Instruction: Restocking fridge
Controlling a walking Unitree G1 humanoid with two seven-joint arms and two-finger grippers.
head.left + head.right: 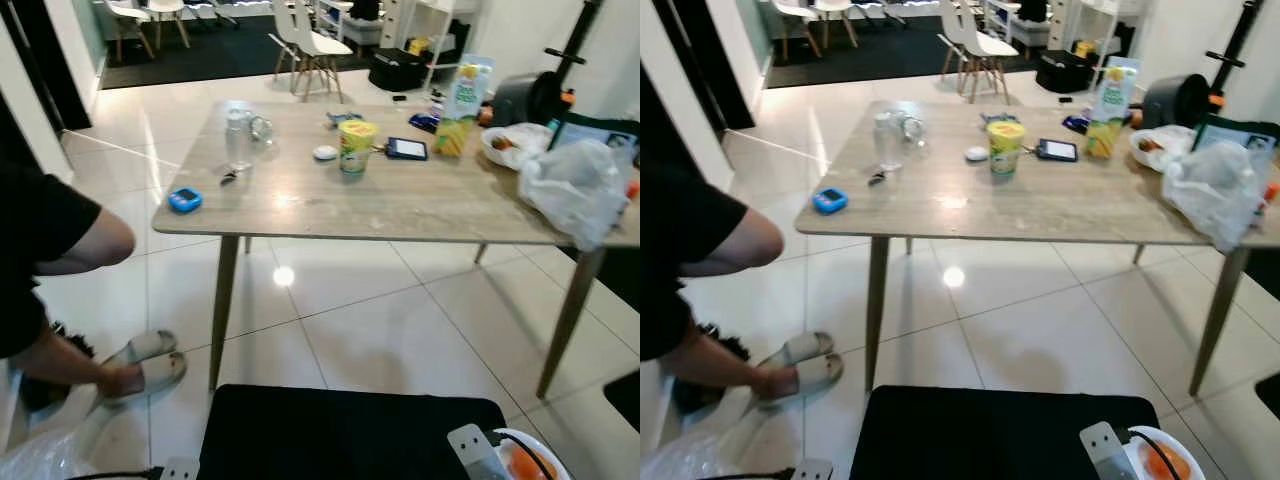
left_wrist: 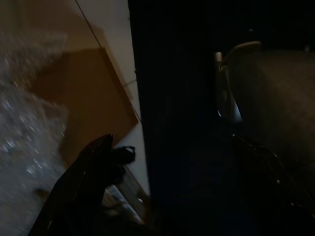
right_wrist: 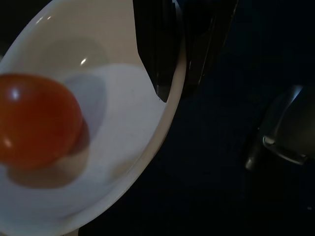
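— 2 grippers to report, operator. Your right gripper (image 3: 172, 73) is clenched on the rim of a white bowl (image 3: 74, 187), 1 black finger inside the wall and 1 outside, low at your 5 o'clock in the head view.

— What's in the bowl?

— 1 tomato (image 3: 37, 120), resting on the bowl's floor, apart from the fingers.

— And the left gripper?

— Your left gripper (image 2: 172, 162) is released, its fingers (image 2: 93, 167) spread wide in dim shade, near crinkled clear plastic (image 2: 29, 123).

— What's ahead of you?

— 1 wooden table (image 1: 400, 205) at 12 o'clock. On it you have a juice carton (image 1: 462, 105), a yellow cup (image 1: 356, 145), a blue object (image 1: 185, 200) near the 10 o'clock corner, and a white plastic bag (image 1: 575, 185) at 2 o'clock. A person (image 1: 45, 260) bends at your 9 o'clock, foot in a sandal (image 1: 150, 370).
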